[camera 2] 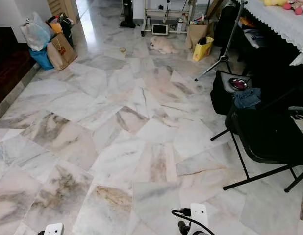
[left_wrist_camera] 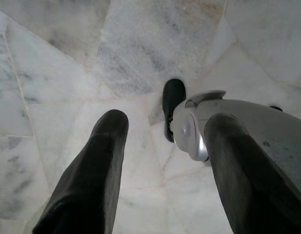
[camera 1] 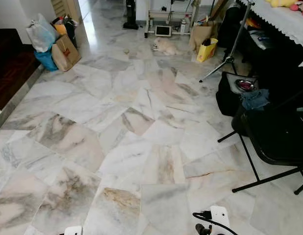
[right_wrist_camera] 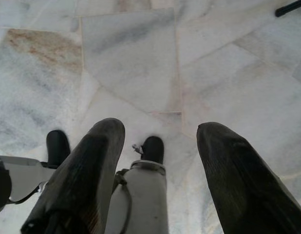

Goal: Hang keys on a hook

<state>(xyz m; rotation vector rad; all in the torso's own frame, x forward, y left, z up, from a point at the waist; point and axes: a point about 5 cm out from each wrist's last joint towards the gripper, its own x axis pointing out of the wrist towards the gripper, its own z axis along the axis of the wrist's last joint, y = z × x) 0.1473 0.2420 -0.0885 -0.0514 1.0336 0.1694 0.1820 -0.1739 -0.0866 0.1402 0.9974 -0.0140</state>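
Note:
Both arms hang at my sides over a marble floor point(camera 1: 127, 147). My left gripper point(left_wrist_camera: 167, 122) points down at the tiles. Its two black fingers point(left_wrist_camera: 99, 161) stand apart with nothing between them, and my own silver leg and black foot point(left_wrist_camera: 173, 97) lie below. My right gripper point(right_wrist_camera: 161, 129) also points down at the floor, open and holding nothing, above my other foot point(right_wrist_camera: 153, 148). The white wrist parts of the left arm point(camera 1: 73, 230) and the right arm point(camera 1: 219, 215) sit at the bottom edge of the left eye view.
A black folding chair point(camera 1: 276, 132) stands at the right, behind it a black bag with blue cloth point(camera 1: 239, 95) and a tripod stand point(camera 1: 230, 54). A small pale dog point(camera 1: 165, 46) lies far ahead near a yellow bag point(camera 1: 207, 50). Bags point(camera 1: 53, 41) pile up far left.

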